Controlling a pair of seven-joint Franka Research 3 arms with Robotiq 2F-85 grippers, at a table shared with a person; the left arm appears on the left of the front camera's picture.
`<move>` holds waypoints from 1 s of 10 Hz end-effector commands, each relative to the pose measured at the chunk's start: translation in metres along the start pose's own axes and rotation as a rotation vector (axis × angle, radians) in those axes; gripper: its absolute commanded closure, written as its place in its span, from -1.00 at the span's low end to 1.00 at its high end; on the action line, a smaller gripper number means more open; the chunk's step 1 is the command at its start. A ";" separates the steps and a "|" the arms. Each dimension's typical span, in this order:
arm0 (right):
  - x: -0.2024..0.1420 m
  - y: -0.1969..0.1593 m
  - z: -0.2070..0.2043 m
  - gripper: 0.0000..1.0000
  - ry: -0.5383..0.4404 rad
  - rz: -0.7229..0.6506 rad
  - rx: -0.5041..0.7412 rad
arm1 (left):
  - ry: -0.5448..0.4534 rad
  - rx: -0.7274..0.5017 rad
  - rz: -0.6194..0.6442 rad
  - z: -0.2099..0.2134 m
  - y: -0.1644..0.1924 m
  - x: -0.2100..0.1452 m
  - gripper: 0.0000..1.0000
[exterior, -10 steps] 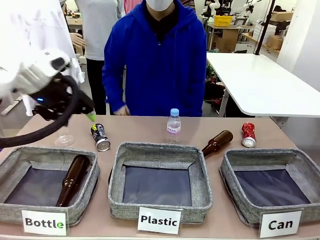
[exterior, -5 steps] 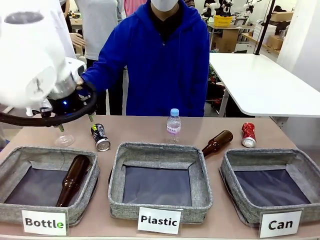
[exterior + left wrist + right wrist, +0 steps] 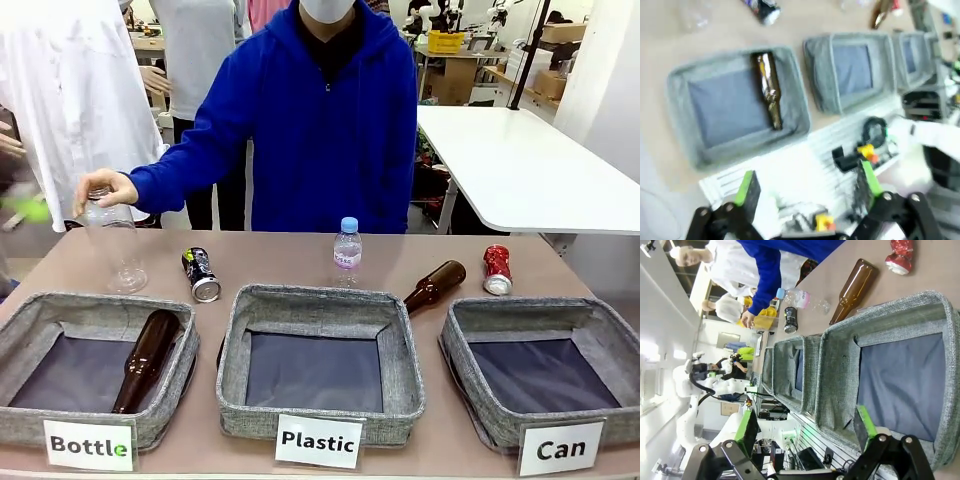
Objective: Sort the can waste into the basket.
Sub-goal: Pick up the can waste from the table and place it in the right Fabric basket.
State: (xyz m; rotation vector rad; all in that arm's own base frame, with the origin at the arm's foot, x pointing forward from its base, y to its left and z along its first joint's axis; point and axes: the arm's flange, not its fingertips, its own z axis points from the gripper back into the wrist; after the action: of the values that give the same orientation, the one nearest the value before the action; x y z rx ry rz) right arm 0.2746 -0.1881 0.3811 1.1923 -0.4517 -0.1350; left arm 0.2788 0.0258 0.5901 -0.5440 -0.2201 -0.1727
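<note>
Black printed metal drink can (image 3: 202, 275): on its side on the tan desk (image 3: 290, 258), left of centre, just beyond the left basket's far-right corner. Long axis runs far-left to near-right, silver end facing near.
Red dented metal can (image 3: 497, 269): lying far right, long axis far to near, silver end nearest, just beyond the grey fabric basket labelled "Can" (image 3: 458, 365).
Brown glass bottle (image 3: 435, 285): lying between the cans, neck pointing near-left.
Left hand (image 3: 807, 182): green pads wide apart, holding nothing.
Right hand (image 3: 806, 425): likewise wide apart and holding nothing, at that basket's near side.
</note>
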 end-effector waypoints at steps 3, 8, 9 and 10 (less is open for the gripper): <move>0.003 0.000 0.001 -1.00 -0.018 0.025 0.019 | -0.015 -0.076 0.179 0.080 0.111 0.010 -1.00; 0.003 0.000 0.001 -1.00 -0.018 0.025 0.019 | -0.002 -0.186 0.335 0.057 0.124 0.052 -1.00; 0.003 0.000 0.001 -1.00 -0.018 0.025 0.019 | 0.028 -0.143 0.338 0.042 0.108 0.073 -1.00; 0.003 0.000 0.001 -1.00 -0.018 0.025 0.019 | 0.089 -0.109 0.336 0.031 0.092 0.097 -1.00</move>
State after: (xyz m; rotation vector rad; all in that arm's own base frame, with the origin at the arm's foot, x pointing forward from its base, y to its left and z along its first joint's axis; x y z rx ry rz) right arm 0.2747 -0.1882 0.3811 1.1920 -0.4515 -0.1344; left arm 0.3695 0.1203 0.5850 -0.7162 -0.0660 0.1124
